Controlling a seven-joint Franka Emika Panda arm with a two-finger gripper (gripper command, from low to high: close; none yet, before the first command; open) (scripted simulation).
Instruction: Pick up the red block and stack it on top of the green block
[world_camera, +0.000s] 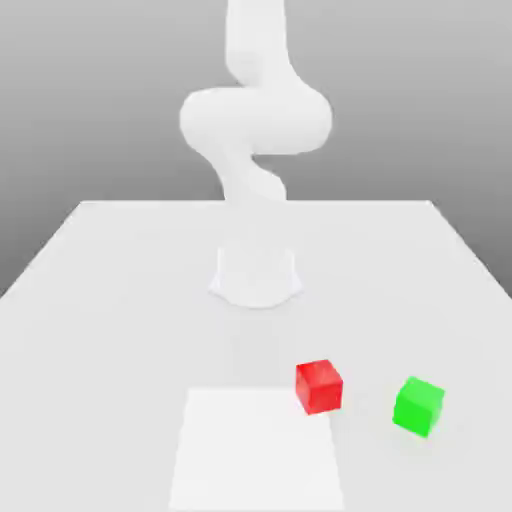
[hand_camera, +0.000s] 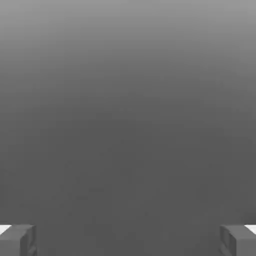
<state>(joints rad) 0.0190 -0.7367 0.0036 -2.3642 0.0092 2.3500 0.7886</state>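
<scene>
Grey backdrop surrounds a white worktop (world_camera: 120, 300). Near its front, the red block (world_camera: 319, 387) sits left of the green block (world_camera: 418, 405), apart. The gripper (hand_camera: 128, 240), fingers spread wide, should be centred squarely over red before descent.

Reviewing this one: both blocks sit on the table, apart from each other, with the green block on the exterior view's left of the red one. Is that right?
Not quite. The sides are swapped: the green block sits on the exterior view's right of the red block. The rest holds: both rest on the table, apart from each other, as the exterior view shows.
</scene>
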